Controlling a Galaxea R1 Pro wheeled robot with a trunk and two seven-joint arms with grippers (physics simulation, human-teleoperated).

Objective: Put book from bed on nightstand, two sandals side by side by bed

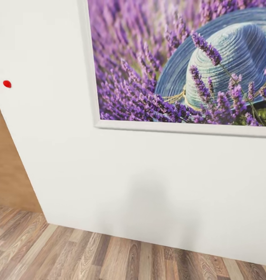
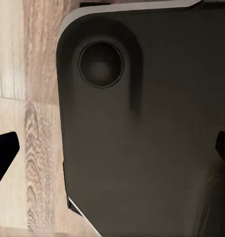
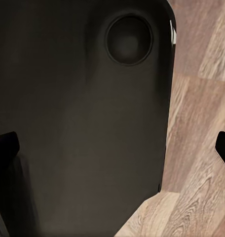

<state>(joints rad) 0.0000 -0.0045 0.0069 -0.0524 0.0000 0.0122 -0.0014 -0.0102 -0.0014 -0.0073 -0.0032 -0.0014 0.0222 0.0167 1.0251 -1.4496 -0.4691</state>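
While both grippers (image 2: 112,148) (image 3: 112,145) hang wide open and empty over a smooth dark panel (image 2: 152,128), the floor (image 1: 109,256) shows grainy wood planks.

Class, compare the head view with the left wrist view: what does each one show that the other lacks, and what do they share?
The head view alone has the white wall, a framed lavender-and-hat picture, a small red dot and a tan panel. The left wrist view alone has a dark rounded robot part and the left end effector, its fingertips wide apart. Both show the wood-plank floor.
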